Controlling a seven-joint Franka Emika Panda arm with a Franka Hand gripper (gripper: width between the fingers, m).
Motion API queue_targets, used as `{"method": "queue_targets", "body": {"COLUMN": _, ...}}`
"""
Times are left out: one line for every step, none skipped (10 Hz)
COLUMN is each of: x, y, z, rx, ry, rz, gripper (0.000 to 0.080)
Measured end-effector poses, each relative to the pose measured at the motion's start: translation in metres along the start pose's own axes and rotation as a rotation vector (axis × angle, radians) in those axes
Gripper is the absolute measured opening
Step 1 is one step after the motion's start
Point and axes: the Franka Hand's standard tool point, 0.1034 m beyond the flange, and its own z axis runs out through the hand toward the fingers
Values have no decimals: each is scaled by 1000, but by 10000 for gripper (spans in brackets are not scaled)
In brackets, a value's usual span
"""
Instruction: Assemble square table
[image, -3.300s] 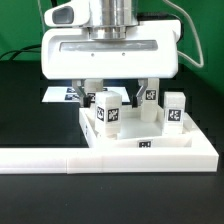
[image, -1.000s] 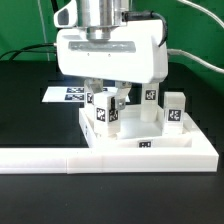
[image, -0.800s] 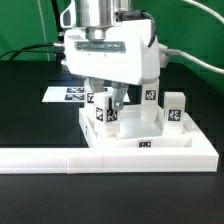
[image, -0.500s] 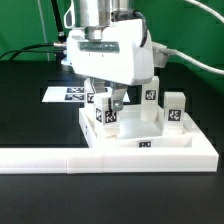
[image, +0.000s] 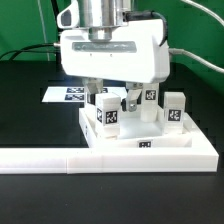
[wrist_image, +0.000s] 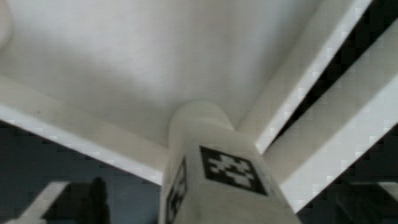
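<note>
The square white tabletop (image: 150, 143) lies flat against the low white wall. Four white tagged legs stand upright on it: one at the exterior view's left (image: 108, 114), two behind (image: 150, 100) and one at the right (image: 175, 109). My gripper (image: 111, 99) hangs over the left leg with its jaws open. One finger (image: 93, 97) stands clear on each side of that leg. In the wrist view the same leg (wrist_image: 215, 170) rises between the jaws, tag showing, from the tabletop (wrist_image: 125, 60). My gripper (wrist_image: 214, 208) holds nothing.
A long low white L-shaped wall (image: 50, 156) runs along the front of the black table and up the tabletop's right side. The marker board (image: 66, 94) lies flat behind the tabletop at the exterior view's left. Black and grey cables run at the back.
The hand, twisted over the left leg a second ago, has turned back square and its jaws have stayed open. The leg stays upright.
</note>
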Motion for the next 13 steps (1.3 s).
{"method": "queue_targets", "body": {"x": 0, "y": 1, "z": 0, "rx": -3, "ry": -2, "rz": -101, "gripper": 645}}
{"method": "queue_targets", "body": {"x": 0, "y": 0, "z": 0, "rx": -8, "ry": -7, "rz": -210, "gripper": 648}}
{"method": "queue_targets", "body": {"x": 0, "y": -2, "z": -1, "rx": -13, "ry": -9, "rz": -304, "gripper": 648}}
{"method": "queue_targets", "body": {"x": 1, "y": -2, "z": -1, "rx": -15, "ry": -10, "rz": -353, "gripper": 648}}
{"method": "queue_targets", "body": {"x": 1, "y": -1, "z": -1, "rx": -20, "ry": -10, "rz": -457, "gripper": 648}}
{"method": "queue_targets", "body": {"x": 1, "y": -2, "z": -1, "rx": -24, "ry": -14, "rz": -537, "gripper": 648}}
{"method": "queue_targets", "body": {"x": 2, "y": -1, "z": -1, "rx": -24, "ry": -14, "rz": -595, "gripper": 648}}
{"method": "queue_targets", "body": {"x": 2, "y": 0, "z": -1, "rx": -28, "ry": -14, "rz": -672, "gripper": 648}}
{"method": "queue_targets", "body": {"x": 3, "y": 0, "z": -2, "rx": -31, "ry": -14, "rz": -738, "gripper": 648}}
{"method": "queue_targets", "body": {"x": 3, "y": -1, "z": -2, "rx": -35, "ry": -13, "rz": -796, "gripper": 648}}
{"method": "queue_targets", "body": {"x": 3, "y": 0, "z": -2, "rx": -36, "ry": -14, "rz": -839, "gripper": 648}}
{"method": "queue_targets", "body": {"x": 4, "y": 1, "z": -2, "rx": -36, "ry": -15, "rz": -902, "gripper": 639}}
{"method": "queue_targets", "body": {"x": 4, "y": 1, "z": -2, "rx": -36, "ry": -15, "rz": -924, "gripper": 482}}
